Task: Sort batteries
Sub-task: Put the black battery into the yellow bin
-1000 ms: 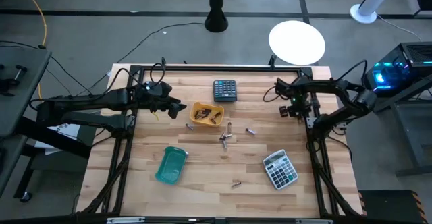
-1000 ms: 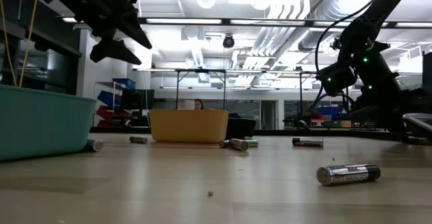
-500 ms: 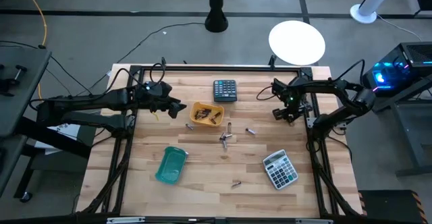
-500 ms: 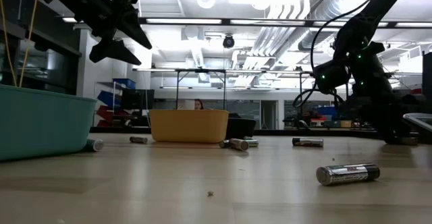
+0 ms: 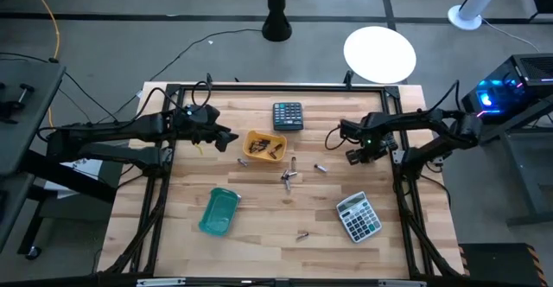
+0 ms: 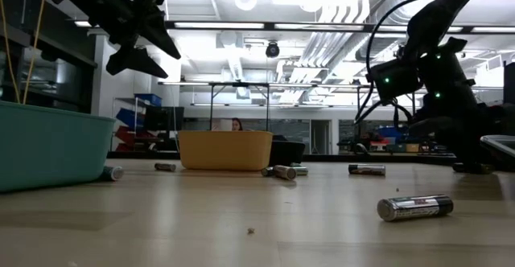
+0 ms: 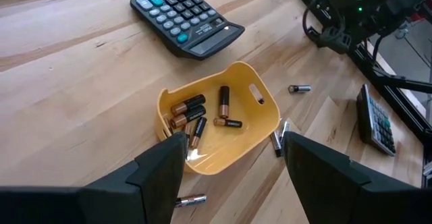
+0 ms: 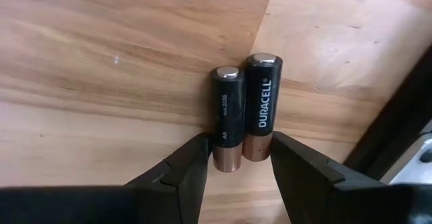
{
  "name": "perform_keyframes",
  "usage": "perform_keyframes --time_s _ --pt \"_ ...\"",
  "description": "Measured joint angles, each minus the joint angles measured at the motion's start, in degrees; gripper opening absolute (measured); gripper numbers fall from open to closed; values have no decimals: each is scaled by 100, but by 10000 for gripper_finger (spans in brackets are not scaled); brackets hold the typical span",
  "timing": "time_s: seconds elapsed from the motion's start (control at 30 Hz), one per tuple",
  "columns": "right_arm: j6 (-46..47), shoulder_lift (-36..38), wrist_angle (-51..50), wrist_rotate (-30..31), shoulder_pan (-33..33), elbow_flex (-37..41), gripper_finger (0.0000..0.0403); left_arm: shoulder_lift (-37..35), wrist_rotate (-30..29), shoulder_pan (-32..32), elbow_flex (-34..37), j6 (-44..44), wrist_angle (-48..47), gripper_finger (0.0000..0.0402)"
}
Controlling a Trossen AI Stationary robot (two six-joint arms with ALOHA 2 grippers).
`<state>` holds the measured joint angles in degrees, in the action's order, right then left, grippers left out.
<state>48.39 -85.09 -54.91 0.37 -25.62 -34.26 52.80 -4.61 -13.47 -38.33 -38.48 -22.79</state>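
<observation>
Two black-and-copper batteries (image 8: 243, 113) sit side by side between the fingers of my right gripper (image 8: 239, 158). It is down at the table's right part (image 5: 356, 154), right of a loose cell (image 5: 320, 168). My left gripper (image 7: 233, 177) is open and holds nothing. It hovers just left of the yellow tray (image 5: 263, 146), which holds several batteries (image 7: 202, 113). More cells lie flat on the wood in the middle (image 5: 287, 178), by the tray (image 5: 244, 161) and toward the near edge (image 5: 302, 234). My right gripper pinches the two batteries together between its two fingers, at their copper ends (image 8: 231, 160). The cells stick out past the fingertips (image 8: 196, 158), in line with the fingers, copper ends toward the table. Both are down at the wood.
A teal tray (image 5: 219, 211) lies at the near left. One calculator (image 5: 289, 115) sits beyond the yellow tray, another (image 5: 358, 216) at the near right. A black frame rail (image 5: 399, 162) runs along the table's right edge. A battery (image 6: 414, 207) lies close to the low camera.
My right gripper has moved from the far right corner toward the table's left and near side, closer to the loose cells in the middle, carrying its batteries. My left gripper has kept still.
</observation>
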Motion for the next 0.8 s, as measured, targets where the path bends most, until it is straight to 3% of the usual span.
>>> perform_keyframes --time_s 0.3,0.8 --pt "-119 81 -111 11 107 -19 160 0 258 4 0 -31 -6 241" --pt "864 1409 -142 183 478 7 160 0 257 4 0 -33 -8 241"
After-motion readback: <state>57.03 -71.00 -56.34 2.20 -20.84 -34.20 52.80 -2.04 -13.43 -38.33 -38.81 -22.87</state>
